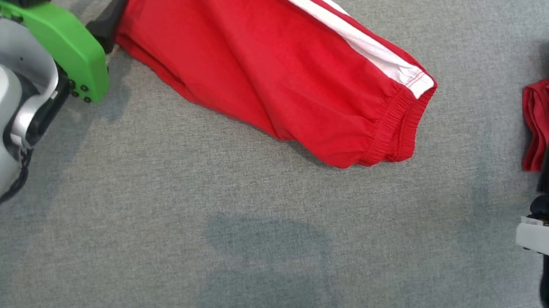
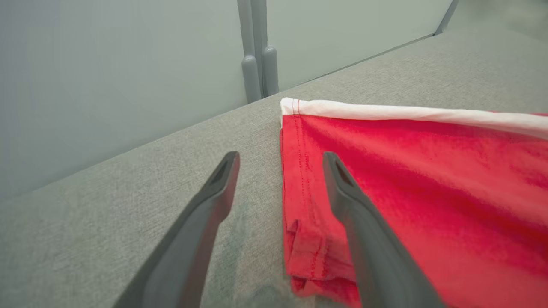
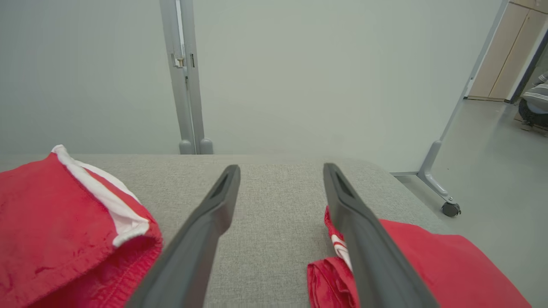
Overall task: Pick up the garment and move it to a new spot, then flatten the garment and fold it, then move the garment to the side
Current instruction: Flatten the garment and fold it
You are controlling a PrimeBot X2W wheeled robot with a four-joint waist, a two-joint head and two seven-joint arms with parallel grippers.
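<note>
Both jaws gape empty: left at garment point(image 1: 274, 57) hem, right at folded pile point(image 1: 535, 125).

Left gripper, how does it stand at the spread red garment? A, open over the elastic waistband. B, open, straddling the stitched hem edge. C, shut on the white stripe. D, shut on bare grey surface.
B: in the left wrist view the left gripper is open, one finger over the grey surface, the other over the red garment just inside its stitched hem.
</note>
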